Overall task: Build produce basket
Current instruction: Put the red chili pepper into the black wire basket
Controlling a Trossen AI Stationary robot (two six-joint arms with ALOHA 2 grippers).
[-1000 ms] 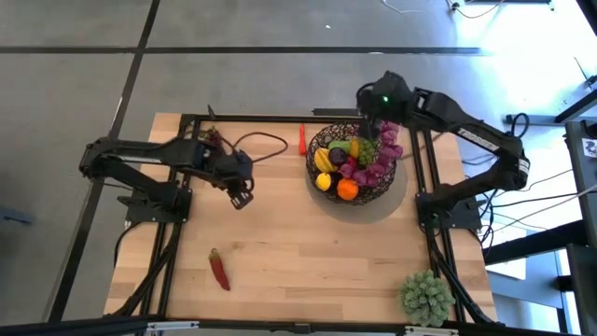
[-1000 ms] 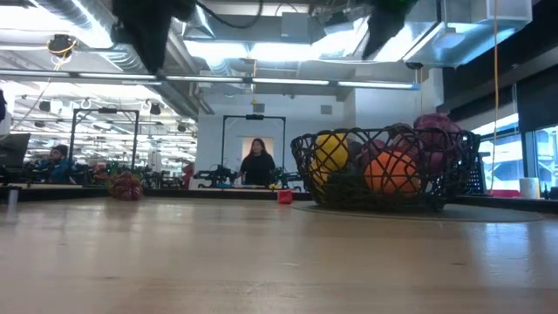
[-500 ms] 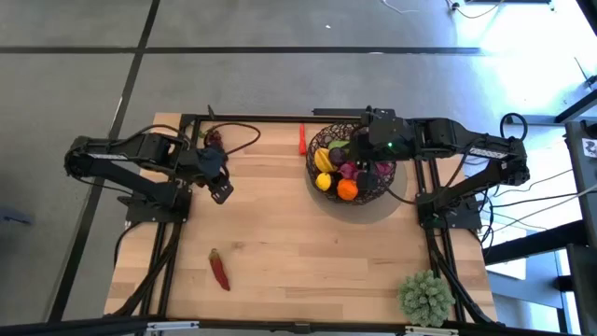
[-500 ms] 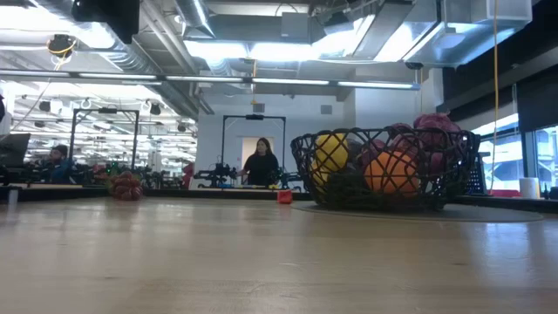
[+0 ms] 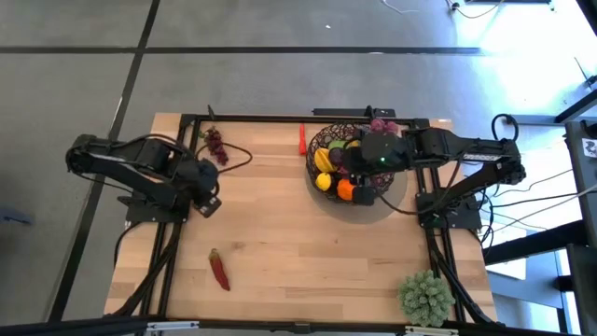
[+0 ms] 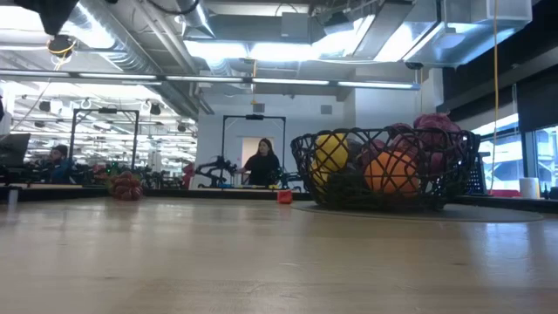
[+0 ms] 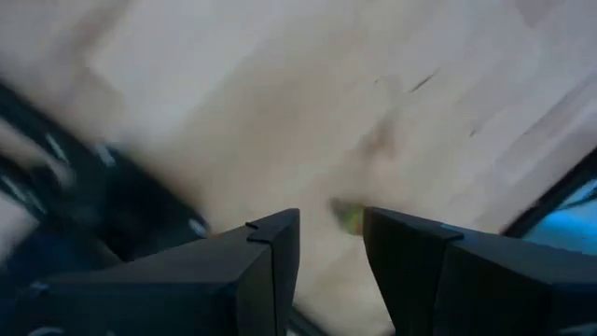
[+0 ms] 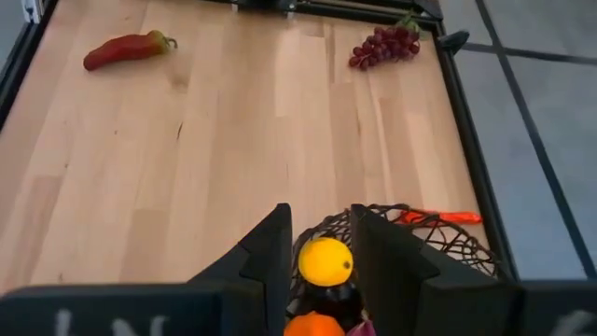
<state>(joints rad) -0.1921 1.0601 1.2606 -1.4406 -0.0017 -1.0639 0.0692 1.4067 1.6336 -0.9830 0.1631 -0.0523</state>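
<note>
On the wooden tabletop [image 5: 308,243] the basket [image 5: 322,140] is seen near the far right side, filled with produce [image 5: 347,189]. The right pincer [image 8: 320,245] is held over the basket, its fingers slightly apart and empty. The left pincer [image 7: 331,238] is held over the left side, slightly apart, empty. A red chilli [image 5: 220,271] and purple grapes [image 5: 215,144] are lying outside the basket.

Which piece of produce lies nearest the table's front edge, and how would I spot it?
Start at the wooden table and go to its front left part, far from the basket at the back right. There a red chilli pepper lies alone on bare wood. It is long and tapered with a small green stem, unlike the dark red grape bunch at the back left and the spiky green plant ball at the front right.
</note>
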